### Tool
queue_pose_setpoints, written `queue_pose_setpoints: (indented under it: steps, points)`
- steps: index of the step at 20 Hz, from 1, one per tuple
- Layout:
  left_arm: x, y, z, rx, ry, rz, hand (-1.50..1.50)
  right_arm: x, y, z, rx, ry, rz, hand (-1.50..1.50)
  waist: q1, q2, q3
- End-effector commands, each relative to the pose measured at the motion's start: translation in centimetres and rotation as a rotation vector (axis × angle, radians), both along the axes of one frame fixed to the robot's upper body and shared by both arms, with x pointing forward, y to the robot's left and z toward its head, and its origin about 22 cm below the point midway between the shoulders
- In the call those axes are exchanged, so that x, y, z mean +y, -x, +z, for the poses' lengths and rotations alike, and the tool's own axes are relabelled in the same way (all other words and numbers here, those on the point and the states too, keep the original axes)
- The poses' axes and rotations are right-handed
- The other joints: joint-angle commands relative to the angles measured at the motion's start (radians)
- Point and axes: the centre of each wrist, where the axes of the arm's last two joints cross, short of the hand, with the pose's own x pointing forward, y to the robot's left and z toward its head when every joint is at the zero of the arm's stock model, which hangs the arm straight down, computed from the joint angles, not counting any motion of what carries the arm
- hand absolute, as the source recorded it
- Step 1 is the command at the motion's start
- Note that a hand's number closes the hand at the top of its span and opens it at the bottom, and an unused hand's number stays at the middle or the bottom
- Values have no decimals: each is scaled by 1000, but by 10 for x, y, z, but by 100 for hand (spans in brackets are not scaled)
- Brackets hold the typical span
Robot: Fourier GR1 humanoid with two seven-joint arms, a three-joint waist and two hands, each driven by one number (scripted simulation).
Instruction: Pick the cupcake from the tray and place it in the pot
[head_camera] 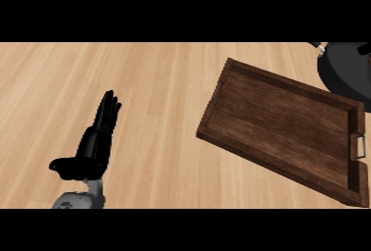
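A dark wooden tray (239, 112) lies tilted on the right half of the counter, with a metal handle (357, 147) on its right wall. Its floor is bare, and no cupcake shows anywhere in view. The black pot (346, 73) sits at the top right corner, cut off by the view's edge, just past the tray's far corner. My left hand (98, 142) rests at the lower left with its fingers straight and pointing up, holding nothing, well apart from the tray. Of my right hand only a black fingertip shows, over the pot at the right edge.
Light wooden counter (145, 73) spreads across the left and top of the view. A short silver pot handle (316, 45) sticks out at the pot's upper left.
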Motion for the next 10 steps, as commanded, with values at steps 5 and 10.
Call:
queue_pose_setpoints:
  steps: [5,10]
  points:
    - [2,-2,-3,-2,7,12,0,-33,19,-39,-38,-182,-114,150,-8,1,1]
    - [2,8,-3,-21,-9,20,0,-47,31,-62,17,-362,-225,150,-12,-5,1]
